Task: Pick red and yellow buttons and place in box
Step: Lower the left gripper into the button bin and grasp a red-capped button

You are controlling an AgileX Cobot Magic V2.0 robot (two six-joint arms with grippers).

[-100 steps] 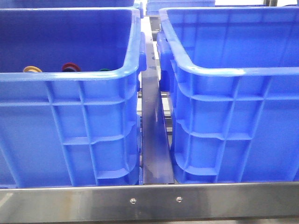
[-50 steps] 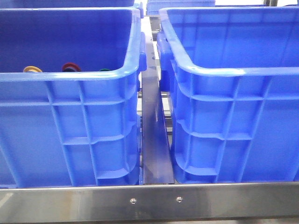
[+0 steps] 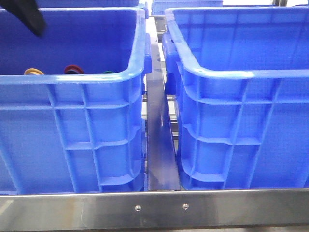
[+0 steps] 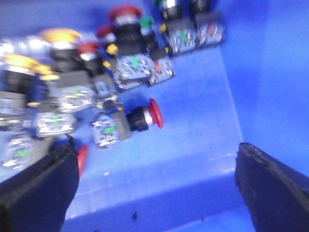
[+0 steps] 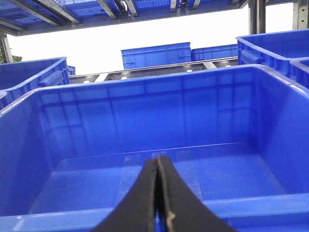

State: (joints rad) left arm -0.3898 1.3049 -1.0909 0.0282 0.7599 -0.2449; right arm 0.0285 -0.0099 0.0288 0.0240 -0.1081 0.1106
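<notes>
The left blue crate [image 3: 87, 77] holds a heap of push buttons. Over its rim I see a yellow cap [image 3: 34, 71] and a dark red cap [image 3: 73, 69]. In the left wrist view a red button [image 4: 155, 113] lies on its side apart from the heap, with yellow caps [image 4: 60, 36] and more red caps [image 4: 125, 10] behind it. My left gripper [image 4: 157, 193] is open and empty above the crate floor, and one dark finger [image 3: 26, 14] shows in the front view. My right gripper [image 5: 157, 162] is shut and empty over the right blue crate [image 5: 145, 84], whose floor is bare.
A green cap [image 3: 107, 72] peeks over the left crate's rim. A metal rail [image 3: 159, 145] runs between the two crates and a steel bar [image 3: 159, 208] crosses the front. More blue crates [image 5: 154, 54] stand behind.
A dark finger of my left gripper has come into the front view at the top left, over the left crate. The buttons and crates have not moved.
</notes>
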